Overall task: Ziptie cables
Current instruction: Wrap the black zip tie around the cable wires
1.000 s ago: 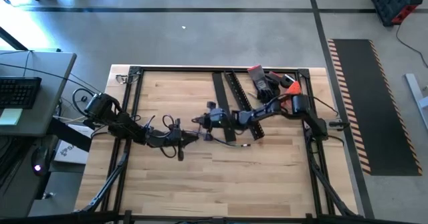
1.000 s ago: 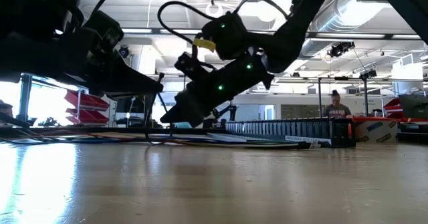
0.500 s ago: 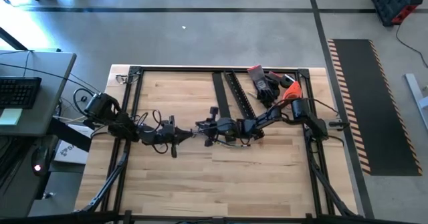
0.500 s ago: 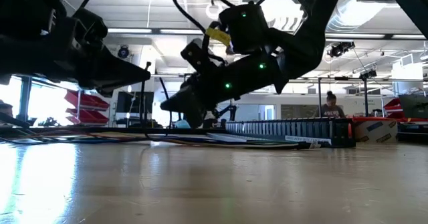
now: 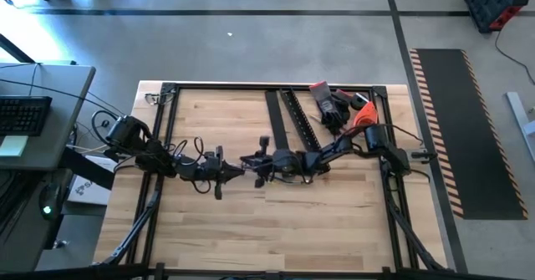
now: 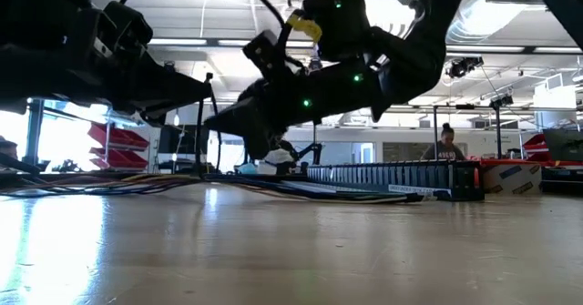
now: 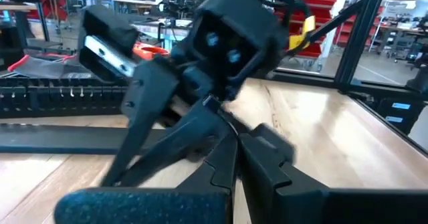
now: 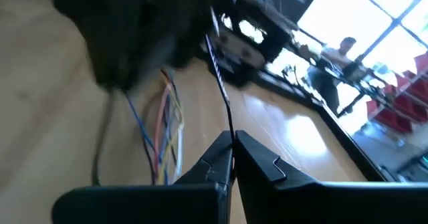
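The bunch of thin coloured cables (image 8: 164, 127) lies loose on the wooden table (image 5: 334, 221), just beside the long black slotted rail (image 5: 288, 117) — not tied yet. The left gripper (image 5: 238, 170) is pinched closed; the right gripper (image 8: 233, 144) pinches a thin black strip.

Light wood table (image 5: 234, 230), black frame round edge. One long black slotted rail and one smooth black strip flat at far middle, side by side. Black gloves (image 5: 331, 104) and orange-handled tool (image 5: 361, 113) near far right corner. Thin loose cables (image 8: 164, 127) on boards mid-table.
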{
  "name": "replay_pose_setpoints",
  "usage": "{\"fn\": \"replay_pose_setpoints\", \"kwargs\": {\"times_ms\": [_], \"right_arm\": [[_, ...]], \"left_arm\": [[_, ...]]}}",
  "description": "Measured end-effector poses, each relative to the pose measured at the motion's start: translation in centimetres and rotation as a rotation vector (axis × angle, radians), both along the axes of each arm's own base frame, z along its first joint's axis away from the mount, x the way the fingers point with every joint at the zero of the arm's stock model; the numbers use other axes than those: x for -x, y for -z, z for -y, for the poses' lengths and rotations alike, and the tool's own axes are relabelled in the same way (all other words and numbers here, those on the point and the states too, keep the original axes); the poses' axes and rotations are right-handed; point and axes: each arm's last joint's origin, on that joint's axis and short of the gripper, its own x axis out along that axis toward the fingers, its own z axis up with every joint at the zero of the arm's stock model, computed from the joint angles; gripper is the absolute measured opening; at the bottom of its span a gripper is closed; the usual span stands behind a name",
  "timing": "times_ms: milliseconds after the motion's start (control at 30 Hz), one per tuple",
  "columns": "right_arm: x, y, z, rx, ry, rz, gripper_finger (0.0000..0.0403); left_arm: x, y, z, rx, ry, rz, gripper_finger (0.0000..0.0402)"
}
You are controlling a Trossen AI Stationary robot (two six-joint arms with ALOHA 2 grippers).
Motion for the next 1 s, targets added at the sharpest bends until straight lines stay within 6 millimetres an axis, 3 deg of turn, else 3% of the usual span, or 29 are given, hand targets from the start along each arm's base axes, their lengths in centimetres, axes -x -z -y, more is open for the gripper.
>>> {"fn": "replay_pose_setpoints", "kwargs": {"times_ms": [333, 1000], "right_arm": [[-0.03, -0.38, -0.98, 0.042, -0.066, 0.030, 0.0000], [0.25, -0.04, -1.08, 0.031, -0.065, 0.020, 0.0000]], "left_arm": [[0.12, 0.09, 0.10, 0.001, 0.048, -0.006, 0.0000], [0.34, -0.04, 0.15, -0.007, 0.078, 0.010, 0.0000]]}}
